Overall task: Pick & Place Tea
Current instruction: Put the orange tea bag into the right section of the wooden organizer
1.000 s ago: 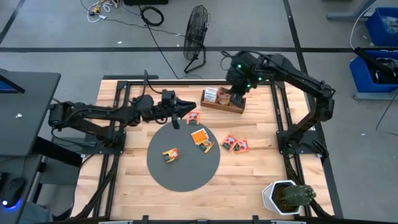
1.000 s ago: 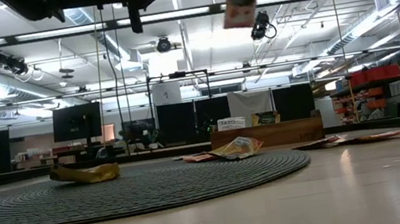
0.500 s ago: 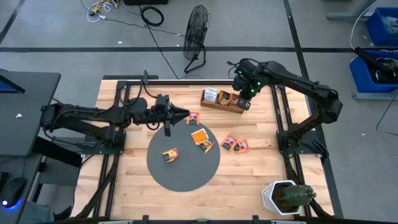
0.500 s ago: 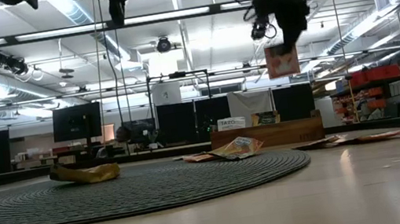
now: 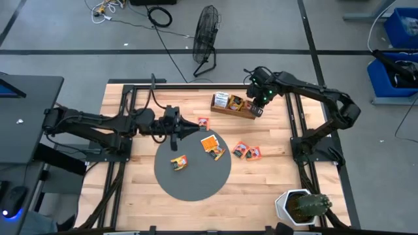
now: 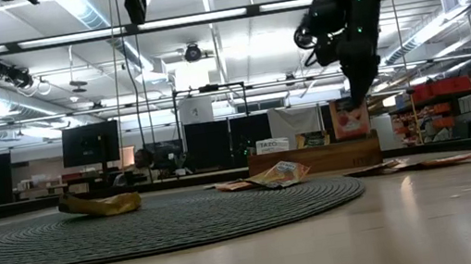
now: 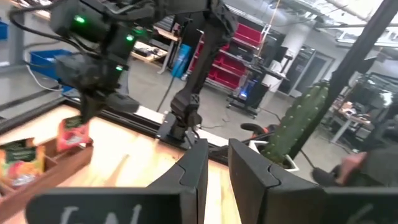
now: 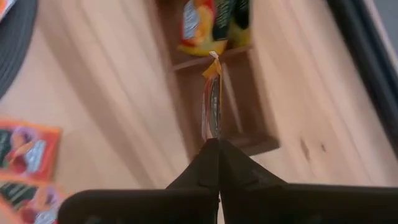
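High view: the right hand (image 5: pixel 259 108) hangs over the right end of the wooden tray (image 5: pixel 233 106) near the surface's (image 5: pixel 274 166) far edge; the left hand (image 5: pixel 194 126) waits above the grey disc's (image 5: pixel 192 176) far rim. Three tea packets (image 5: pixel 211 145) lie on the disc, three on bare wood.

Low view: the right hand pinches one packet (image 6: pixel 350 120) upright, just above the tray.

Right wrist view: fingers (image 8: pixel 214 163) pressed together on the packet's edge.

Left wrist view: fingers (image 7: pixel 194 169) slightly apart, holding nothing.

Right gripper (image 5: pixel 259 108) lowered its pinched tea packet (image 6: pixel 350 120) from high above down to the wooden tray (image 6: pixel 314 158); left gripper (image 5: pixel 194 126) shifted a little sideways.
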Controlling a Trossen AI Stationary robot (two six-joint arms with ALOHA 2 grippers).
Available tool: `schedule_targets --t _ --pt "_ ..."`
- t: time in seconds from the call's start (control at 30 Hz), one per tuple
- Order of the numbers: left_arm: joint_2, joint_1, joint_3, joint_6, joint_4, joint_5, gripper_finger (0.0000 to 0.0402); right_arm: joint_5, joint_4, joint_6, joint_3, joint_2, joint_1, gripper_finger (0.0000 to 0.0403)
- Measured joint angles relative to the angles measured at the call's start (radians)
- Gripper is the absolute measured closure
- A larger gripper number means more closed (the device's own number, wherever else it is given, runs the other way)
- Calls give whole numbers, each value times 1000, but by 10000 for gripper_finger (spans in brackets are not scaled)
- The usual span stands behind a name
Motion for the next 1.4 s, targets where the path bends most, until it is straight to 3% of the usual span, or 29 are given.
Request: schedule_targets --t 0.33,1.03,1.2,1.4 --pt "1 -20 0 -38 0 -20 335 8 121 -67 -37 9 -64 403" --pt "1 -19 0 -118 2 -20 335 41 234 -146 -74 121 -65 402" --pt "1 -19 0 -127 2 -20 335 49 241 -126 -74 125 -65 382" --pt "1 -19 0 -126 2 -20 335 93 241 -114 -74 125 -65 331"
